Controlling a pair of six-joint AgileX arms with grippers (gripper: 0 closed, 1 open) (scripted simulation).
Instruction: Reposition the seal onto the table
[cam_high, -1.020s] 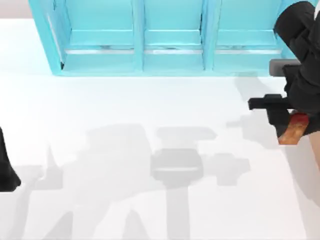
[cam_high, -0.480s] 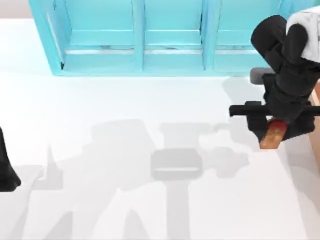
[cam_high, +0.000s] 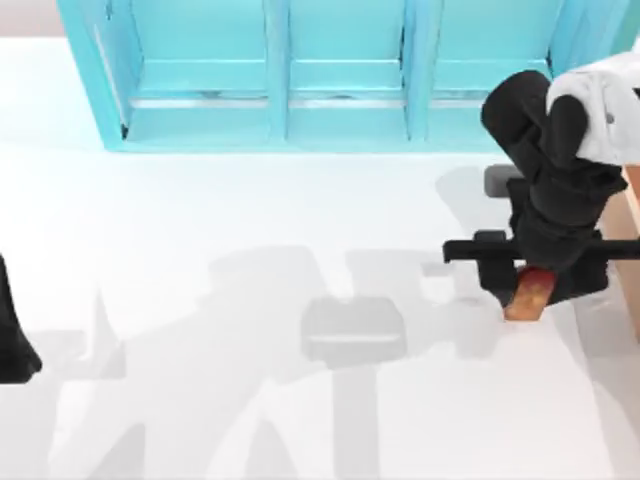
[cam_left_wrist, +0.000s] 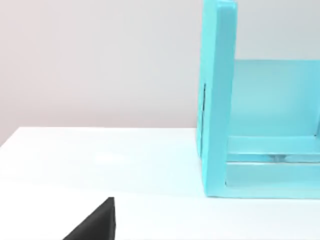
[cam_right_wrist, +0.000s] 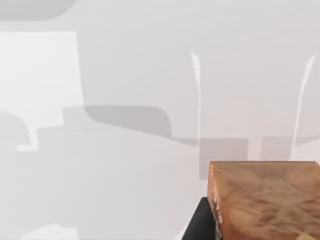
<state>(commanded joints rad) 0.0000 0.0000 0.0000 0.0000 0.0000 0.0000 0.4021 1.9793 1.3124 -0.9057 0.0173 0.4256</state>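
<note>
Carrying the seal (cam_high: 528, 290), the right end effector (cam_high: 532, 282) grips it over the white counter (cam_high: 250, 220) at the top view's right-centre, below the turquoise 3-bay shelf (cam_high: 300, 70). The seal probably hangs just clear of the surface. Next: lower gently, then release. The left arm sits parked at the left edge.

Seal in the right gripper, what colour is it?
Orange-brown seal with a red top, clearest in the top view.

Shelf unit (cam_high: 330, 75) at the table's (cam_high: 200, 220) rear; seal (cam_high: 528, 292) right
</note>
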